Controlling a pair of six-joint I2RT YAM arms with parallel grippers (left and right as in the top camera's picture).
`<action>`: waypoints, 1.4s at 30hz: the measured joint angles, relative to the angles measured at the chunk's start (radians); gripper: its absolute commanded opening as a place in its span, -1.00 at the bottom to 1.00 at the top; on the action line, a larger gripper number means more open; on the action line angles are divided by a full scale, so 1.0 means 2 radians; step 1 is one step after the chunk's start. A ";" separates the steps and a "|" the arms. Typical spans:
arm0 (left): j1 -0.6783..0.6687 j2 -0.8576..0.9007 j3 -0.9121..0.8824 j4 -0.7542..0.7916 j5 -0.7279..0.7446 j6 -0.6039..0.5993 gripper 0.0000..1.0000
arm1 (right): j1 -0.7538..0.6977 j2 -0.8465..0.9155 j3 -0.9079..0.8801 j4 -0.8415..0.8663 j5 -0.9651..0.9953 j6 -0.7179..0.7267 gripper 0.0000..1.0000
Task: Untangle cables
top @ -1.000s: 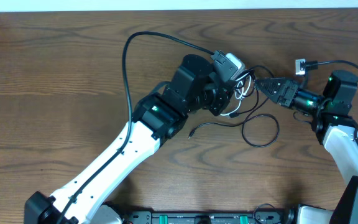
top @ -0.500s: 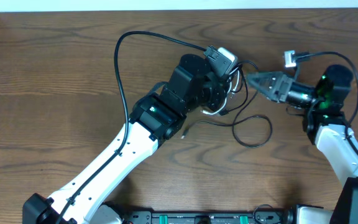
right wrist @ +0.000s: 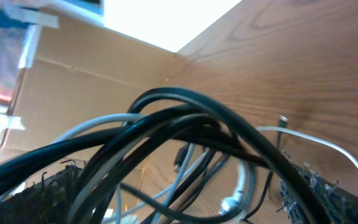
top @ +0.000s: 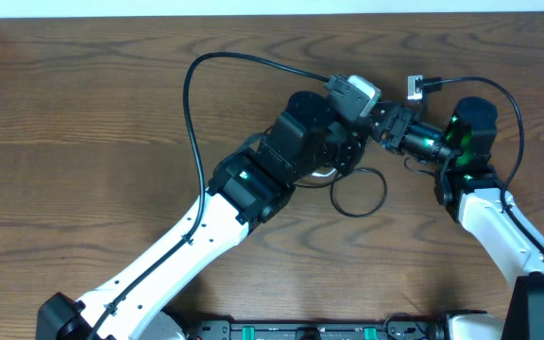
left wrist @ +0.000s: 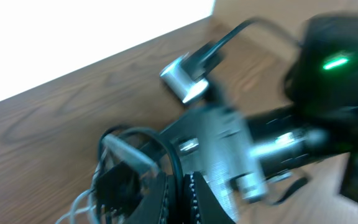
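Cables (right wrist: 185, 118) mid-separation: left gripper (left wrist: 180, 186) is pinching one; right gripper (right wrist: 179, 186), spread, is straddling the rest from 2 o'clock, next needing closure.

A brown wooden table (top: 83, 113) with dark grain fills nearly the whole overhead view. A thin white strip (top: 253, 7) borders it at 12 o'clock. At 6 o'clock a black rail (top: 300, 331) with green parts lies along the near edge. In the right wrist view, a tan cardboard panel (right wrist: 73, 81) stands at 10 o'clock, meeting the tabletop.
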 measured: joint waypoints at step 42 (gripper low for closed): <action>-0.001 0.084 0.000 -0.188 -0.146 -0.006 -0.70 | -0.027 0.001 0.000 -0.109 0.075 -0.057 -0.03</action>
